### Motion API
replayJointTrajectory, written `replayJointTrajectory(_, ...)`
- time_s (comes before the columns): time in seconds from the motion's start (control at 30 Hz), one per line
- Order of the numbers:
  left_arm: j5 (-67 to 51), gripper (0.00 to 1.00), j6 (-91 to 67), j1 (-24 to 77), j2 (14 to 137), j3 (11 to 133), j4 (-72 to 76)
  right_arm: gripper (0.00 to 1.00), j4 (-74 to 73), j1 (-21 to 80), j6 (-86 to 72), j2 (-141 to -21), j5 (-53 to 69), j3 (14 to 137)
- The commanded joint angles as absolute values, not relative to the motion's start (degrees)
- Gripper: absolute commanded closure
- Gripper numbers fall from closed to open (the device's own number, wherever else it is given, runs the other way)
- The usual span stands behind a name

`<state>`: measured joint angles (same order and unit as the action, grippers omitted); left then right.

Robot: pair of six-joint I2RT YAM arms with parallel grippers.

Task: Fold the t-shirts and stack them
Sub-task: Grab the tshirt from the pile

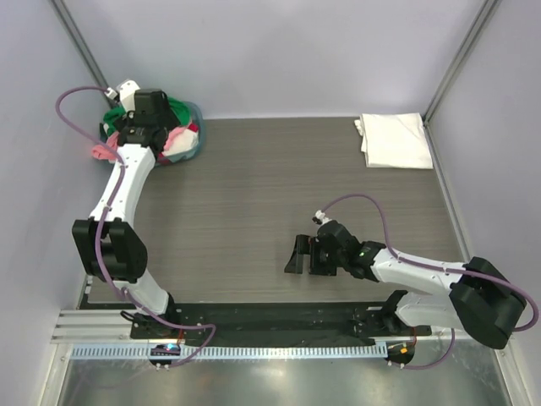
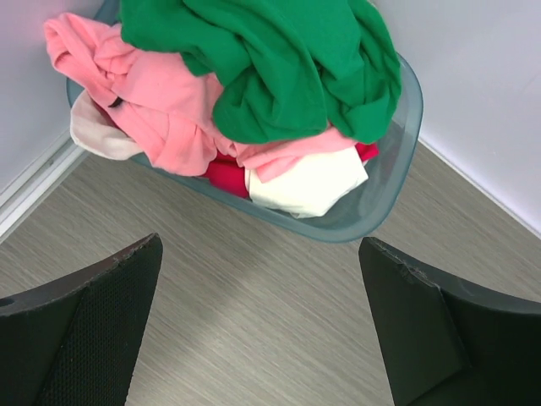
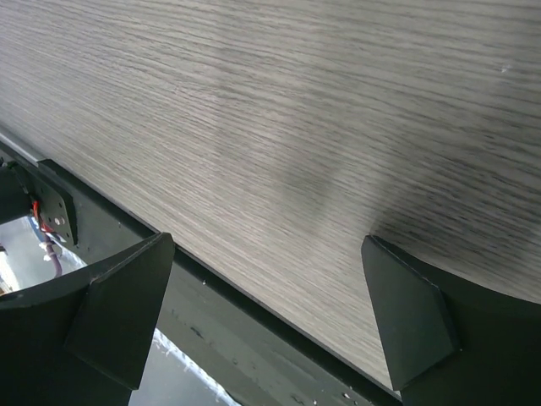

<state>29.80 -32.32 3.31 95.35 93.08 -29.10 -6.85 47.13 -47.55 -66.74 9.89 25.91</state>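
A round blue-grey basket at the table's far left corner holds a heap of t-shirts: a bright green one on top, a pink one, a red one and a white one. The basket also shows in the top view. My left gripper is open and empty, hovering just in front of the basket. A folded white t-shirt lies flat at the far right. My right gripper is open and empty, low over the table near its front edge.
Grey walls close the table on the left, back and right. A black rail runs along the front edge under the right gripper. A metal upright stands by the basket.
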Motion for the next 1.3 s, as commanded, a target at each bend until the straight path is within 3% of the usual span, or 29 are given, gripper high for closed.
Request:
replayJointTrajectory(0.0,32.1,0.0,-31.7,1.7,97.0,96.1,-25.6,0.0,-2.4,47.5,-47.8,-68.0,10.8,24.7)
replayJointTrajectory(0.17,23.2,0.0,-34.2,-3.1,99.9,97.2,-22.3,0.0,1.3,47.4,-48.1,-70.6,10.6,22.3)
replayJointTrajectory(0.3,22.9,0.0,-35.2,-4.7,104.8,97.6,-17.5,0.0,4.1,47.4,-48.2,-72.5,10.0,20.2)
replayJointTrajectory(0.63,19.4,0.02,-38.5,-6.9,122.2,114.5,-14.4,0.0,11.2,47.4,-48.8,-79.9,11.3,18.5)
replayJointTrajectory(0.73,19.6,0.07,-39.5,-6.9,125.9,119.4,-14.4,0.0,13.2,47.4,-48.6,-85.2,13.0,19.4)
replayJointTrajectory(0.77,19.4,0.11,-39.7,-6.9,126.6,120.4,-14.4,0.0,13.4,47.5,-48.4,-86.5,13.5,19.9)
replayJointTrajectory(0.87,18.0,0.54,-40.7,-6.9,128.5,124.4,-14.9,0.0,14.3,47.4,-47.8,-89.9,14.9,21.1)
replayJointTrajectory(0.9,17.8,0.95,-41.1,-6.8,128.4,127.0,-15.5,0.0,14.5,47.4,-47.7,-90.4,15.1,21.4)
replayJointTrajectory(0.93,18.1,1.0,-41.6,-6.6,127.8,128.0,-17.4,0.0,14.8,47.5,-47.6,-91.0,15.3,21.4)
replayJointTrajectory(1.27,17.1,1.0,-39.2,1.4,106.7,130.4,-18.5,0.0,17.3,47.4,-47.7,-90.4,15.6,20.3)
